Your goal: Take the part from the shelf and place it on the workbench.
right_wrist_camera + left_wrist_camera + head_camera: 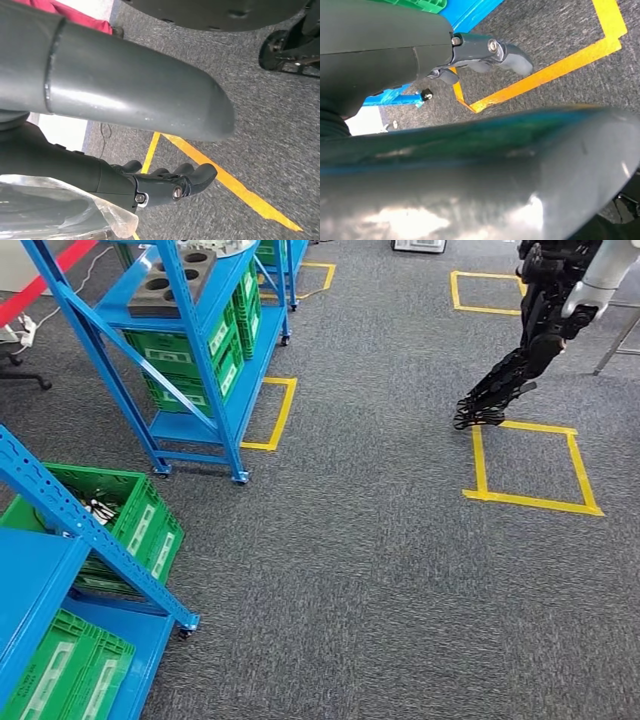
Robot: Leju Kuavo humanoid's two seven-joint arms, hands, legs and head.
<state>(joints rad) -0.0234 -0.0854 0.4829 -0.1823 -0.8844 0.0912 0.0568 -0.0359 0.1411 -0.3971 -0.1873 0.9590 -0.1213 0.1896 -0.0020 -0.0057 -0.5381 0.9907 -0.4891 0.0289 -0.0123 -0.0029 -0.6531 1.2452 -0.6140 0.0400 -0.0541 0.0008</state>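
Blue steel dominates the left: a near shelf rack cuts in at the lower corner of the head view, its diagonal brace running down to a caster foot, with green crates on its lower levels. Behind it a second blue rack stands with more green crates; the part, a dark grey block with round holes, lies on its upper shelf, far from the right hand's fingers and well off to their left. Yellow tape square touches that rack's outer foot edge. Wide grey carpet lies open between the racks and the fingers. Another yellow tape square lies on the floor just below and right of the fingertips. Right hand hangs from its silver arm at the upper right, fingers pointing down and leftward, nearly straight, slightly fanned, holding nothing. Left hand, in its wrist view, hangs over carpet and a tape corner, a finger stretched out straight and the thumb alongside, nothing held; how the other fingers lie cannot be told.
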